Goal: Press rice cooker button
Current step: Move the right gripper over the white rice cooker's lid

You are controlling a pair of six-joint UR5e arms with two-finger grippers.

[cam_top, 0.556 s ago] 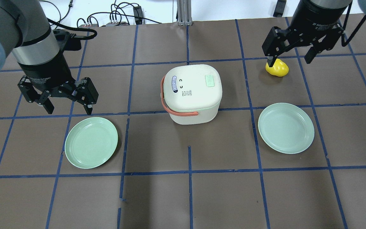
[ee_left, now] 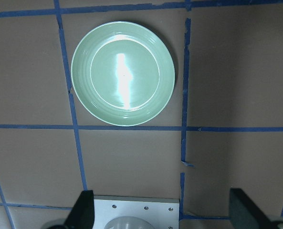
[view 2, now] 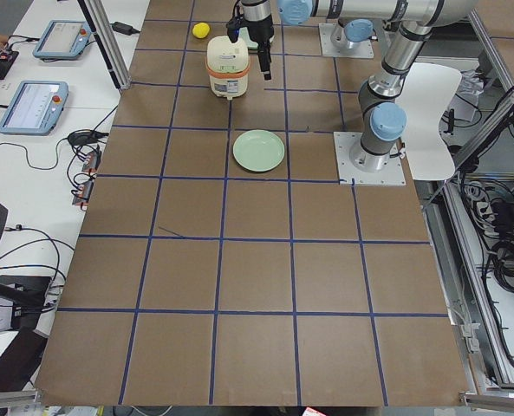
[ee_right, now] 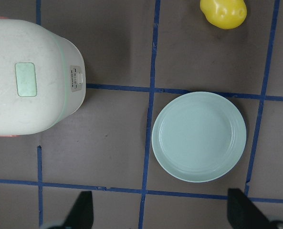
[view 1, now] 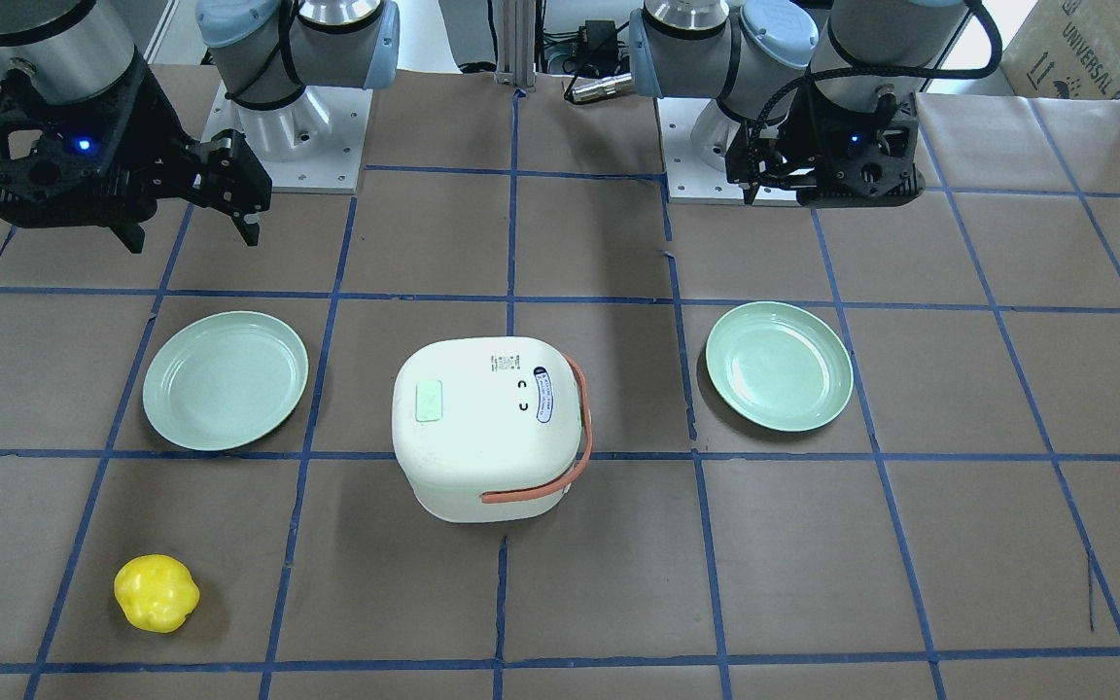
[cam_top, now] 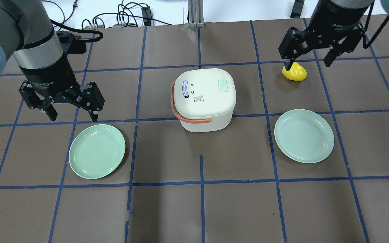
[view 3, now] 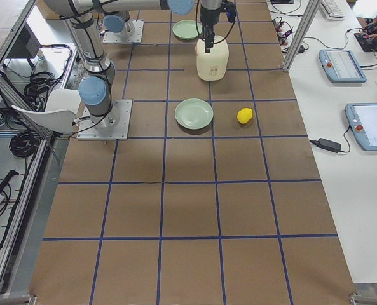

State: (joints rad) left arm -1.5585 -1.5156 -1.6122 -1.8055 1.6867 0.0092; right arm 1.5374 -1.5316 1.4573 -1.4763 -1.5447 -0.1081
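The white rice cooker (cam_top: 204,111) with an orange handle stands at the table's middle, its lid shut. A pale green rectangular button (cam_top: 222,85) sits on the lid and also shows in the right wrist view (ee_right: 26,79) and the front view (view 1: 430,401). My left gripper (cam_top: 73,117) is open and empty, to the cooker's left, above the near-left plate's far edge. My right gripper (cam_top: 307,63) is open and empty, to the cooker's far right, high over the right plate. Neither gripper touches the cooker.
One pale green plate (cam_top: 97,151) lies left of the cooker and shows in the left wrist view (ee_left: 123,74). Another plate (cam_top: 304,135) lies right of it and shows in the right wrist view (ee_right: 198,136). Blue tape lines grid the brown table.
My right gripper has not moved. The left gripper, cooker, plates and pepper have not moved.
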